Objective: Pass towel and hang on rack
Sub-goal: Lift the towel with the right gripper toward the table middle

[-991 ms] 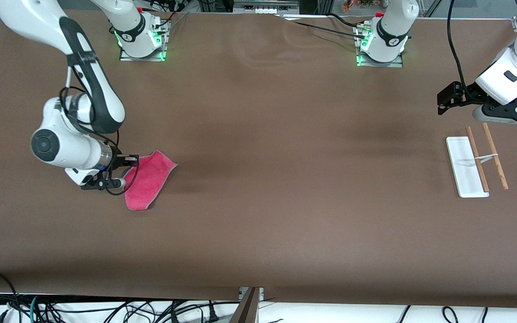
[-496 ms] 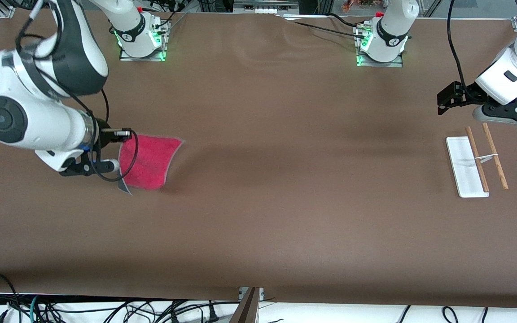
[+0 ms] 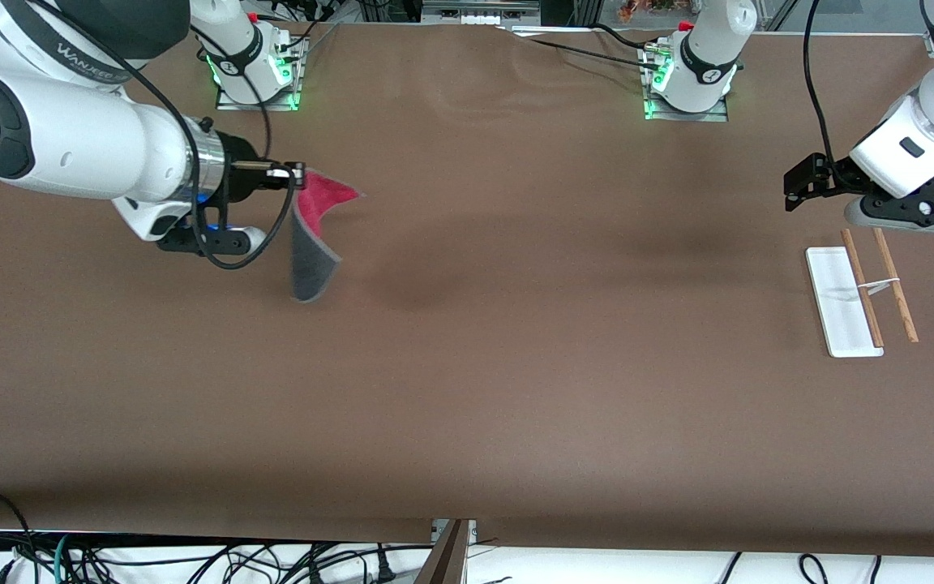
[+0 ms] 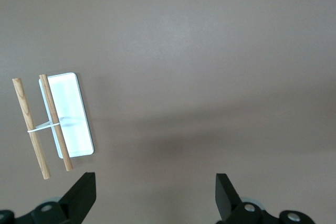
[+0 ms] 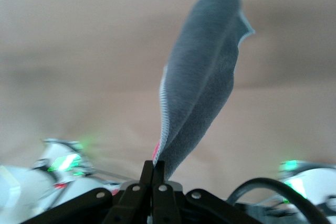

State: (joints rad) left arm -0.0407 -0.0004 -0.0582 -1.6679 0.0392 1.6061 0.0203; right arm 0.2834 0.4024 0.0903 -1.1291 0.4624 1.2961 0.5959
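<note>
My right gripper (image 3: 295, 180) is shut on a corner of the towel (image 3: 311, 243) and holds it up in the air over the right arm's end of the table. The towel hangs folded, pink-red face at the top and dark grey face below; in the right wrist view the towel (image 5: 202, 82) shows mostly its grey face, pinched at my right gripper (image 5: 158, 169). The rack (image 3: 860, 296), with its white base and two wooden rods, lies on the table at the left arm's end. My left gripper (image 3: 795, 191) is open and empty in the air above the table near the rack, which also shows in the left wrist view (image 4: 52, 124).
The brown table cover (image 3: 516, 365) spans the whole view. The two arm bases (image 3: 252, 77) stand along the table edge farthest from the front camera. Cables hang below the table's near edge.
My right gripper has lifted the towel off the table and carried it up and toward the table's middle. The towel now hangs with its grey face showing. The left arm has shifted slightly.
</note>
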